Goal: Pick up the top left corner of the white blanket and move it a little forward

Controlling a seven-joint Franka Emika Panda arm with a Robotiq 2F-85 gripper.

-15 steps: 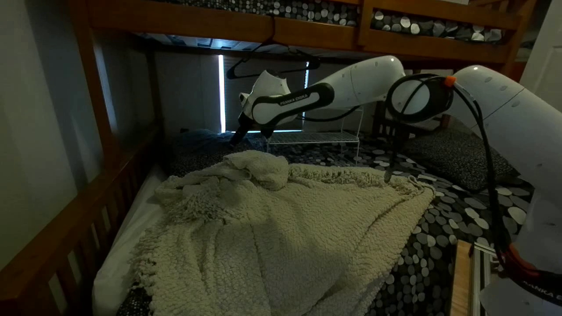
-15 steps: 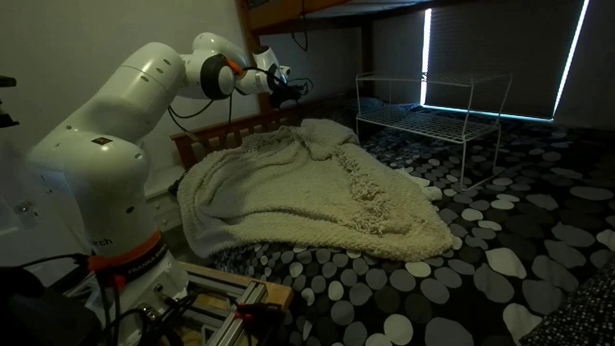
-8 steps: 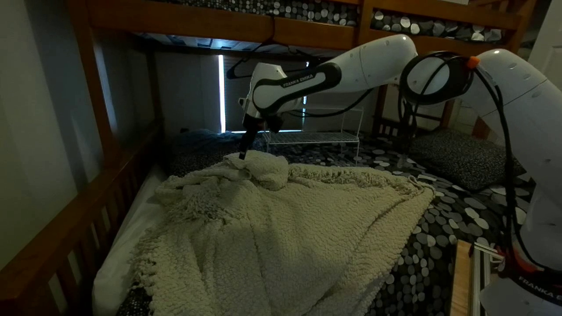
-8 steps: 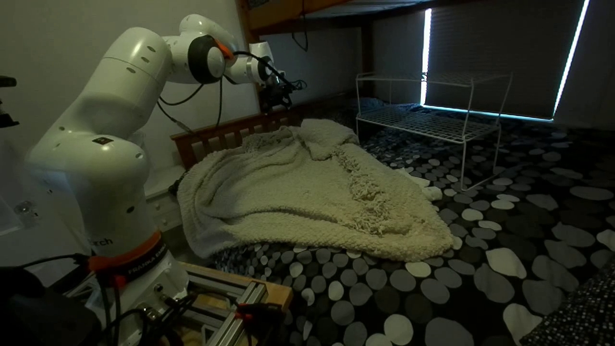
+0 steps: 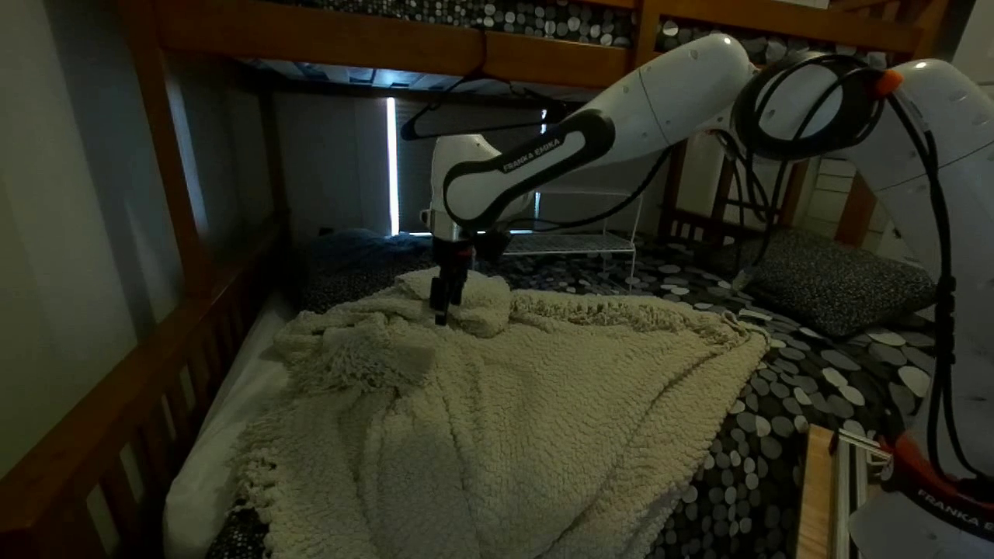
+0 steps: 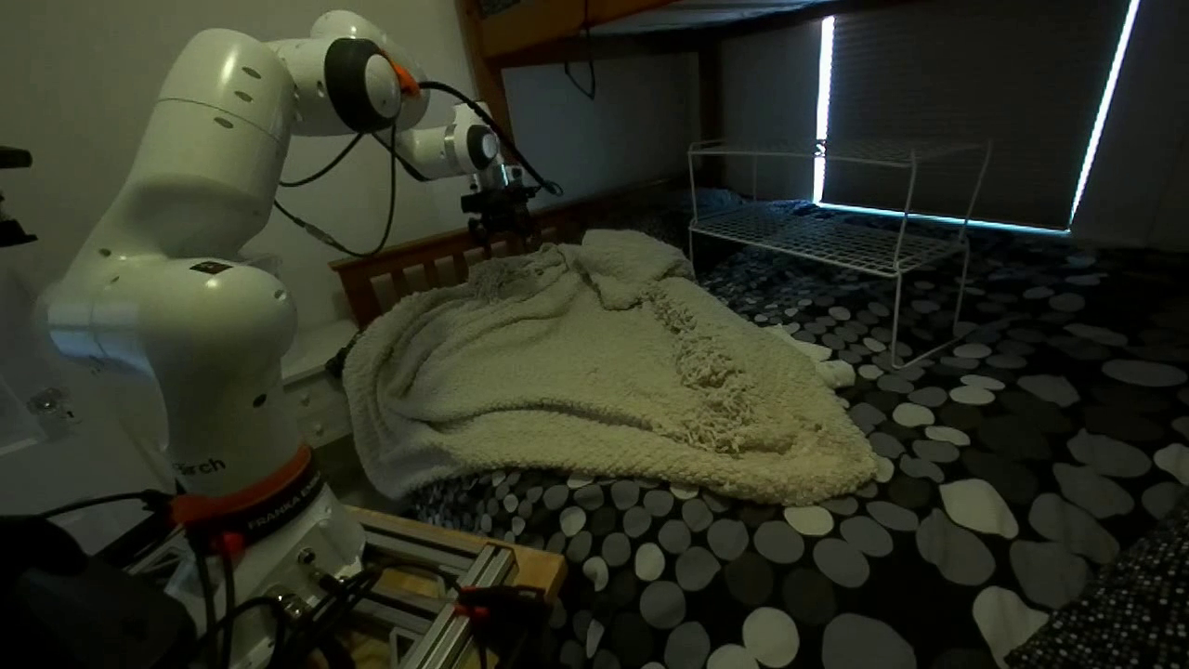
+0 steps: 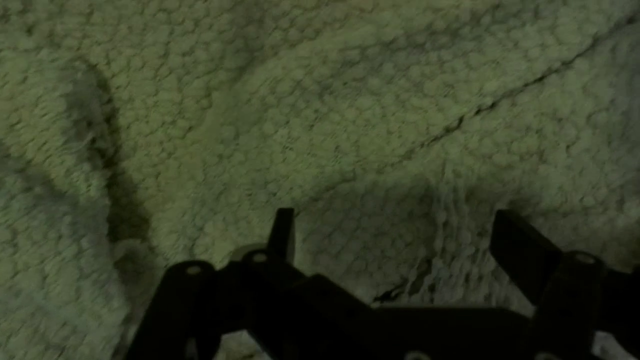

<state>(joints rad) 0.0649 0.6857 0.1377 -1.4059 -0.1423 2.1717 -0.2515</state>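
The white blanket (image 5: pixel 528 404) is a cream, rumpled throw spread over the bed; it shows in both exterior views, also here (image 6: pixel 576 362). Its fringed, bunched top left corner (image 5: pixel 357 357) lies near the bed rail, beside a raised fold (image 5: pixel 485 299). My gripper (image 5: pixel 443 307) points down above this far left part of the blanket; in an exterior view it is dark against the rail (image 6: pixel 502 228). In the wrist view the gripper (image 7: pixel 393 215) has its fingers wide apart, with blanket and fringe strands below and between them. Nothing is held. Whether the tips touch the blanket cannot be told.
A wooden bed rail (image 5: pixel 147 388) runs along one side. A white wire shelf (image 6: pixel 827 246) stands on the black-and-white speckled bedding (image 6: pixel 743 567). A black hanger (image 5: pixel 474 128) hangs from the upper bunk's beam (image 5: pixel 373 46). A dark pillow (image 5: pixel 839 283) lies near the arm.
The arm has drawn back toward its base. My gripper has come down and swung from slanted to nearly vertical over the blanket. The blanket has not moved.
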